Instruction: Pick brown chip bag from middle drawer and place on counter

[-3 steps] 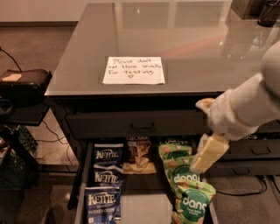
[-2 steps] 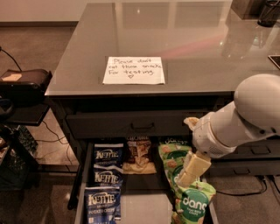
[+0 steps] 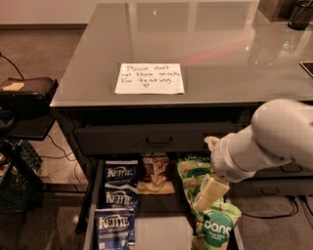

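The brown chip bag (image 3: 155, 174) lies at the back centre of the open middle drawer (image 3: 162, 230), between the blue Kettle bags (image 3: 117, 197) and the green dang bags (image 3: 201, 195). My gripper (image 3: 206, 176) hangs over the green bags on the drawer's right side, to the right of the brown bag and apart from it. It is open and holds nothing. The grey counter (image 3: 205, 44) stretches above the drawers.
A white handwritten note (image 3: 149, 78) lies near the counter's front edge. A shut upper drawer front with a handle (image 3: 159, 141) sits just above the brown bag. A black box (image 3: 27, 93) and cables stand at the left. Dark objects (image 3: 298, 12) sit at the counter's far right.
My arm has swung left and lower, bringing the gripper over the green bags nearer the brown bag. The bags have not moved.
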`<action>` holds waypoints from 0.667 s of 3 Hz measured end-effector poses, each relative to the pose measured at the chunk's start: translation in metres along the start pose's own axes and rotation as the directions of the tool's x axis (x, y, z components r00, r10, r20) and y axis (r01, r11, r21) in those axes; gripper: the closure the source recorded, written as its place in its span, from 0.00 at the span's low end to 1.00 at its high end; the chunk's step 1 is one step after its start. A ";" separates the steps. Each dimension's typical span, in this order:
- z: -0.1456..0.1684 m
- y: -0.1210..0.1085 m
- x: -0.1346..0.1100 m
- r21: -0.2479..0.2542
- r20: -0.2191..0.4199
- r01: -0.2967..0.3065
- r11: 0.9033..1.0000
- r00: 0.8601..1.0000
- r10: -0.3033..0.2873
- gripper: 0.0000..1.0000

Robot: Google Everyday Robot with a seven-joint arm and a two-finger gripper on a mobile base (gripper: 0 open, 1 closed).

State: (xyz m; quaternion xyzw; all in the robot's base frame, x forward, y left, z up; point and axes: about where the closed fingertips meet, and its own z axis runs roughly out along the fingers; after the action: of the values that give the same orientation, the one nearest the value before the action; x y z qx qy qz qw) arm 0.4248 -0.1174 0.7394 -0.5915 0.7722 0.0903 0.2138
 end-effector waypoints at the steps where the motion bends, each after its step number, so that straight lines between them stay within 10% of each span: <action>1: 0.053 -0.006 0.012 0.037 -0.007 -0.042 0.998 0.999 0.042 0.00; 2: 0.104 -0.015 0.025 0.069 0.023 -0.102 0.992 0.995 0.100 0.00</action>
State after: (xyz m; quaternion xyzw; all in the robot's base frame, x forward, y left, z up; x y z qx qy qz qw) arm 0.4570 -0.1023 0.6374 -0.5430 0.8016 0.0798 0.2371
